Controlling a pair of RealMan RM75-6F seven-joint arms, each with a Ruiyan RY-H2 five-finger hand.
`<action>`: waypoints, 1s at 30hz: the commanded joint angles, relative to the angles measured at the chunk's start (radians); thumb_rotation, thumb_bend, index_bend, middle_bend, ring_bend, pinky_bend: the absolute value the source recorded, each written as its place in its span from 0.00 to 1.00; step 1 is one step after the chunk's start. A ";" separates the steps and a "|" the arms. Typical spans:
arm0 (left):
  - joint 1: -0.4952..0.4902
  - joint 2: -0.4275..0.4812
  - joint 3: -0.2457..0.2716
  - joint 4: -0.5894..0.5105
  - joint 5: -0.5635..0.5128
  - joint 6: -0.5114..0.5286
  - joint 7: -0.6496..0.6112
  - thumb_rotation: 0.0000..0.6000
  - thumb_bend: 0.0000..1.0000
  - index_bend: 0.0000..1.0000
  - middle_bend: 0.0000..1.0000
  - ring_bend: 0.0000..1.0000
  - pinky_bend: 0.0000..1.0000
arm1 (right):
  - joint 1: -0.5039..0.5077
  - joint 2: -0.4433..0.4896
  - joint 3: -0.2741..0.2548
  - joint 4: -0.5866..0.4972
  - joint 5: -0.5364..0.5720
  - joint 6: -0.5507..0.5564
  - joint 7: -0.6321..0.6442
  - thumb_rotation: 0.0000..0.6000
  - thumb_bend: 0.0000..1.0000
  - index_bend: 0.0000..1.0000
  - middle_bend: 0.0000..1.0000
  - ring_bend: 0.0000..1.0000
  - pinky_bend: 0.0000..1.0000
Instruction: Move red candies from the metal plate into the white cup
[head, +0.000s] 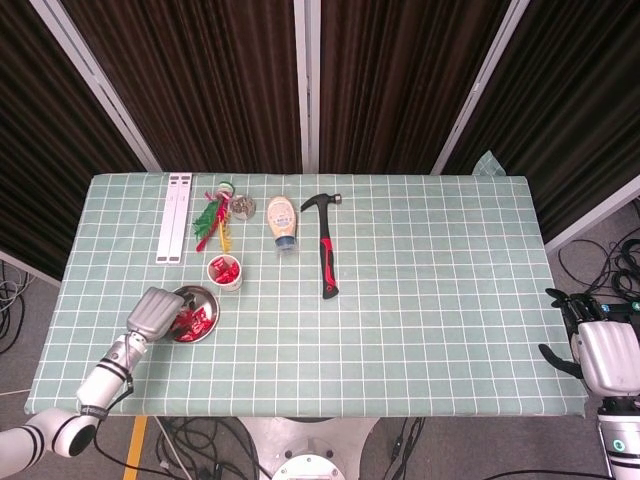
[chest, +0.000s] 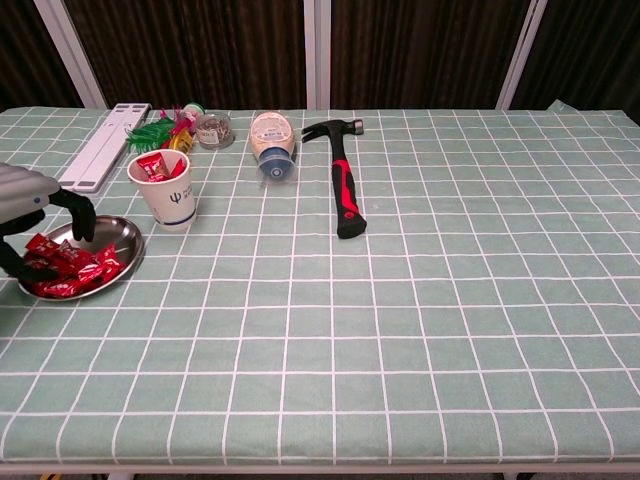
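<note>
The metal plate (head: 200, 295) (chest: 112, 232) lies near the table's front left and holds a heap of red candies (head: 192, 321) (chest: 72, 266). Just behind it stands the white cup (head: 224, 272) (chest: 165, 190), with a few red candies inside. My left hand (head: 157, 311) (chest: 30, 205) hovers over the plate's left side, its fingers (chest: 84, 214) curved down and spread around the candies. I see nothing held in it. My right hand (head: 605, 354) stays off the table's right edge, fingers apart and empty; only the head view shows it.
A red-and-black hammer (head: 327, 252) (chest: 345, 185) lies mid-table. A squeeze bottle (head: 283, 222) (chest: 271, 143) lies on its side beside it. At the back left are a white rail (head: 172, 230) (chest: 100, 145), a colourful bundle (head: 213, 220) and a small jar (head: 244, 207) (chest: 213, 130).
</note>
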 joint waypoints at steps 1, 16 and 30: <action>-0.006 -0.019 -0.001 0.029 -0.002 -0.010 0.025 1.00 0.24 0.49 0.52 0.89 1.00 | 0.001 0.000 0.000 0.001 0.002 -0.002 0.000 1.00 0.09 0.20 0.35 0.23 0.54; -0.015 -0.066 -0.010 0.109 -0.014 -0.041 0.056 1.00 0.29 0.56 0.58 0.89 1.00 | 0.005 -0.002 0.002 -0.001 0.009 -0.010 -0.006 1.00 0.09 0.20 0.35 0.23 0.54; -0.015 -0.076 -0.015 0.128 0.030 -0.006 -0.037 1.00 0.39 0.68 0.71 0.91 1.00 | 0.007 0.001 0.004 -0.003 0.012 -0.010 -0.011 1.00 0.09 0.20 0.36 0.24 0.55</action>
